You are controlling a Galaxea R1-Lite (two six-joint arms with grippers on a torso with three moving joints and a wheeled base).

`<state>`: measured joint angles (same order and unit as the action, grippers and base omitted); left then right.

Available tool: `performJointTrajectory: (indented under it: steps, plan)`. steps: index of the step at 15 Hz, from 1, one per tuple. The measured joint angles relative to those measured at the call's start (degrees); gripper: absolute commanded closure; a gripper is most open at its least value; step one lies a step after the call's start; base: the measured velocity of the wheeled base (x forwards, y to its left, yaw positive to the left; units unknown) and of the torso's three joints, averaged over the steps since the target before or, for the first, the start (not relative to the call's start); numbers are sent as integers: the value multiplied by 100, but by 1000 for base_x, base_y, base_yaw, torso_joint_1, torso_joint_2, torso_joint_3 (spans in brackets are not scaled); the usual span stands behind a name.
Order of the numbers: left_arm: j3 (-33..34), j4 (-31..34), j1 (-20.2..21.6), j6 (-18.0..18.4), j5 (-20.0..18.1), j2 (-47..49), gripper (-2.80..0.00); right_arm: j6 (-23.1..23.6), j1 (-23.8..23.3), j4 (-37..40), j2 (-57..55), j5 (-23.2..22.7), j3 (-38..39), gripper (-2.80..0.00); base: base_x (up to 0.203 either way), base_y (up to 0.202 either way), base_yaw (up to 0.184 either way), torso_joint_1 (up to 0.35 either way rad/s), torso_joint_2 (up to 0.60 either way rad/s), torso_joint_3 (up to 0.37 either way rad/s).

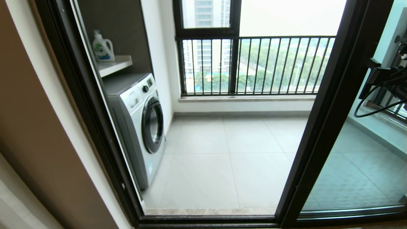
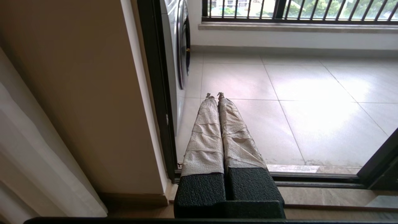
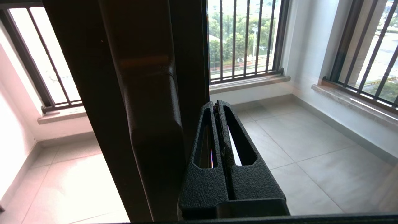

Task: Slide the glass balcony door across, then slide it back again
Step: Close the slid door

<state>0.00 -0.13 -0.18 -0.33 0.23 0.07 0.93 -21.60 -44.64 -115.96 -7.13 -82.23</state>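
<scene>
The glass balcony door (image 1: 330, 105) stands at the right of the head view, slid aside, its dark upright running from top right down to the bottom track. The right gripper (image 3: 218, 105) sits just beside that upright, fingers (image 3: 207, 130) pressed together, holding nothing. The left gripper (image 2: 215, 95) points level at the open doorway, its taped fingers (image 2: 205, 130) closed and empty.

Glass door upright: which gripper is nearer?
Right. The right gripper sits shut beside the glass balcony door upright; the left gripper, shut, points at the doorway's far side.
</scene>
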Motion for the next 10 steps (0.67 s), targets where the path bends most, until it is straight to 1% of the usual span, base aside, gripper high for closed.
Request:
performJointTrajectory:
  steps: [10]
  plan:
    - [0, -1, 0, 2, -1, 0, 0, 11, 174, 0, 35, 10, 37, 0, 0, 0, 0, 0, 0, 0]
